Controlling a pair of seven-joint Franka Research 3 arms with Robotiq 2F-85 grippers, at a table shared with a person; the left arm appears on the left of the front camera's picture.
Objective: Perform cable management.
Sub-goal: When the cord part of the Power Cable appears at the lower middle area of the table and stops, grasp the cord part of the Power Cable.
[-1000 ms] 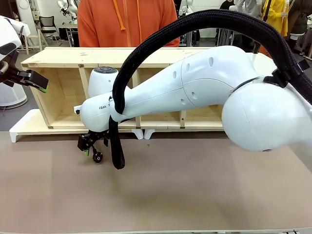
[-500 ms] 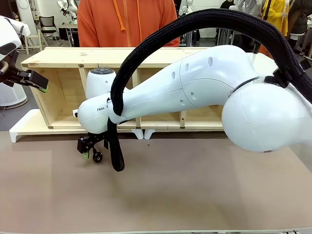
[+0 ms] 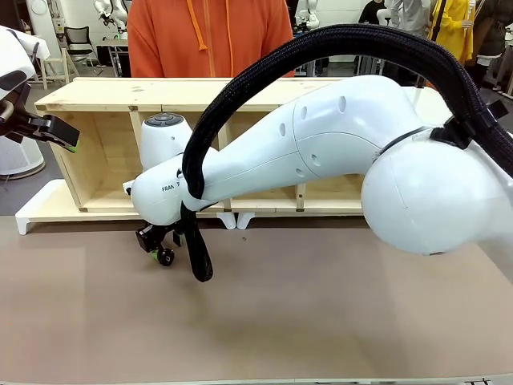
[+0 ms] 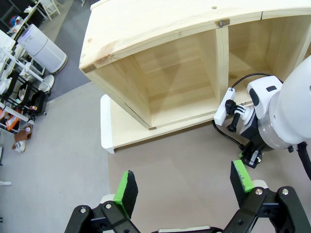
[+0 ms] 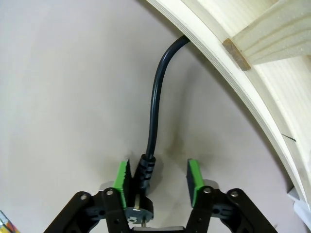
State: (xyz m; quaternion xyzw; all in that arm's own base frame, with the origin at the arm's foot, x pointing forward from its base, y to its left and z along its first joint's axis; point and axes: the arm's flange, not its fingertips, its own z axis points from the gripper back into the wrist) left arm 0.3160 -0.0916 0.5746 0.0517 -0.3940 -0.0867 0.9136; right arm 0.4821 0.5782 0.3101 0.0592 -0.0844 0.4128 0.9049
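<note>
The cable [image 5: 154, 97] is a black cord that comes out from under the wooden shelf [image 5: 228, 82] and ends in a round black plug [image 5: 145, 167] on the table. My right gripper [image 5: 158, 167] straddles the plug. The plug's neck lies against one green pad [image 5: 122, 182], and a gap stays open to the other pad. From the front, the right gripper [image 3: 156, 243] hangs low over the plug [image 3: 166, 257] just before the shelf [image 3: 240, 92]. My left gripper [image 4: 182, 179] is open and empty, held high at the table's left [image 3: 68, 136].
A white box with a black part on it is fixed to the right arm by its wrist. The right arm's thick braided sleeve [image 3: 196, 249] dangles beside its gripper. A person in orange [image 3: 208, 36] stands behind the shelf. Bare brown tabletop [image 3: 321, 321] spreads in front.
The right gripper's jaws have narrowed around the plug, and the arm has shifted slightly right. The left arm has stayed still.
</note>
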